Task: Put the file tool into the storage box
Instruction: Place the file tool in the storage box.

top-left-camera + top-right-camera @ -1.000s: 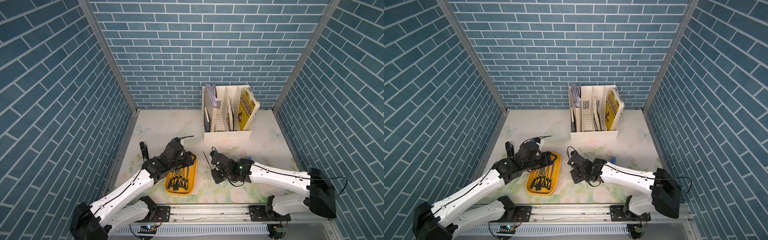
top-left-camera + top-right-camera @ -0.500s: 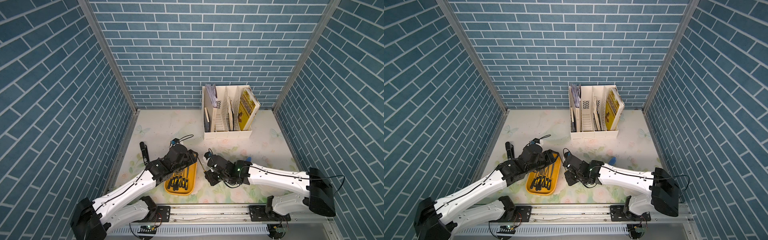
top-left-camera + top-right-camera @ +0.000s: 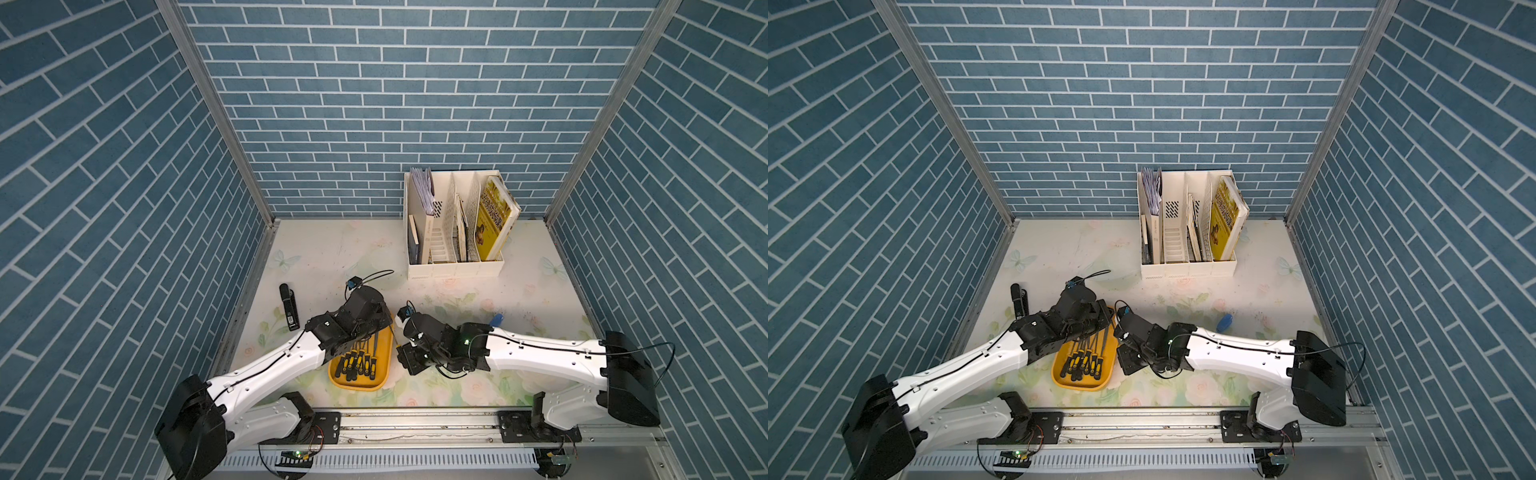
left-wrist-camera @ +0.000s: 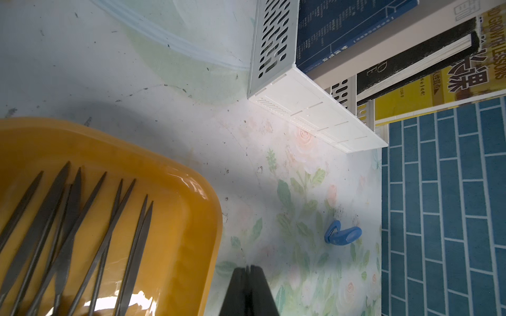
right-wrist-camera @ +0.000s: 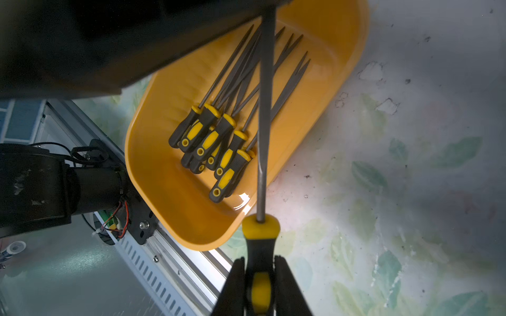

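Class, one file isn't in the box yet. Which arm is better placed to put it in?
Left. The right tool has the file handle between its fingers, shaft over the box. The left tool is shut on the shaft's end, and the right is starting to open.

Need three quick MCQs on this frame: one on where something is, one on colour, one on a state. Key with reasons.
1. The loose files lie: A in the yellow storage tray; B in a red bucket; C hung on the wall.
2. The small clip-like item lying away from the tray is: A red; B blue; C green.
3. The left hand is: A shut on a file; B wide open; C gripping a cup.
Key: A, their black-and-yellow handles rest inside the rim; B, it is plainly blue in the left wrist view; A, its fingers are closed on the thin end of a file.
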{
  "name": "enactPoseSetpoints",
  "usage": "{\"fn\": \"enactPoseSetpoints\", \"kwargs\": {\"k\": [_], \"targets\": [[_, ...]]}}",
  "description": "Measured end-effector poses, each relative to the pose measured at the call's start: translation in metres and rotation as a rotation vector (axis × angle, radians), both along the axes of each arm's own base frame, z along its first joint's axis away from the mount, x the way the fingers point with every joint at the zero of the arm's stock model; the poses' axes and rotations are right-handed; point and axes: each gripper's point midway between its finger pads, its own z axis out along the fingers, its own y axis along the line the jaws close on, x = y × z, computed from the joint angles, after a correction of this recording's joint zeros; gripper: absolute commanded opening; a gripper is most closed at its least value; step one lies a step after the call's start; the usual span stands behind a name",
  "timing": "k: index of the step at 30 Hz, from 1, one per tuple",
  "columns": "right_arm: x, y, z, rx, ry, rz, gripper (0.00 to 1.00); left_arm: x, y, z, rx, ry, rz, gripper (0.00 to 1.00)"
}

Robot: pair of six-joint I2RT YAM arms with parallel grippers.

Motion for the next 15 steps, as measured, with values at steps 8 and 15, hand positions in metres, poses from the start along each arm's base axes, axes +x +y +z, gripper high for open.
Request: {"fn": "enactPoseSetpoints", "kwargs": {"k": [8, 15], "targets": [[0.039, -0.007, 0.032, 0.051, -0.030, -0.068, 0.68, 0.023, 0.051, 0.027, 0.185, -0.039, -0.020, 0.00], [0.055, -0.035, 0.027, 0.035, -0.016, -0.117, 0.68, 0.032, 0.062, 0.008, 0.461, 0.019, -0.167, 0.00]]}}
